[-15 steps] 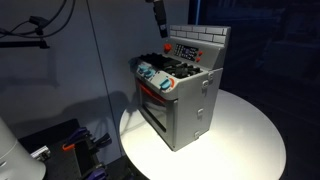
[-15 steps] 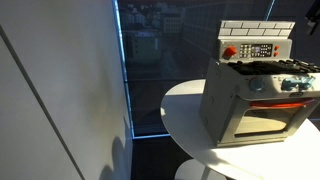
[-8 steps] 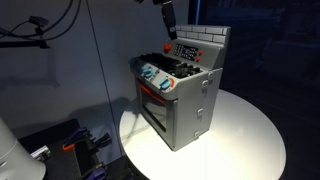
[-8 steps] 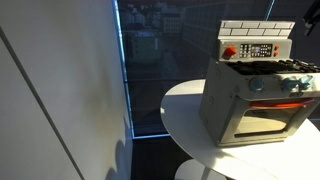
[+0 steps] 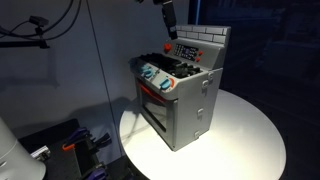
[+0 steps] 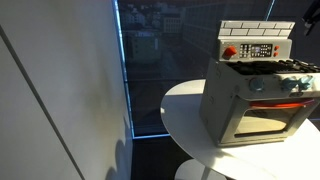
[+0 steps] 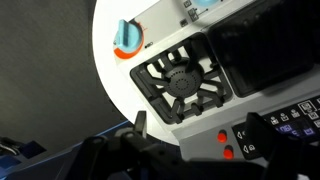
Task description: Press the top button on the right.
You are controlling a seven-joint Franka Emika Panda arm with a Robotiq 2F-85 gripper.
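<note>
A grey toy stove [image 5: 182,95] stands on a round white table [image 5: 245,135]; it also shows in an exterior view [image 6: 255,95]. Its back panel carries a red spot [image 6: 229,52] beside a dark keypad [image 6: 262,50]. In the wrist view this spot is two small red buttons, one [image 7: 221,136] and another [image 7: 228,153], next to the keypad edge [image 7: 285,120]. My gripper [image 7: 198,124] is open and empty, above the stove's back panel, its fingers either side of the buttons. It shows near the top of both exterior views [image 5: 168,17] [image 6: 312,12].
A black burner grate [image 7: 183,85] lies on the stove top. A blue and orange knob [image 7: 126,36] sits on the front panel, with more knobs [image 5: 152,76] above the oven door [image 6: 262,118]. A dark window wall [image 6: 150,60] stands behind.
From one second ago to half a second ago my gripper moved sideways towards the stove's back panel. Since then nothing has visibly moved.
</note>
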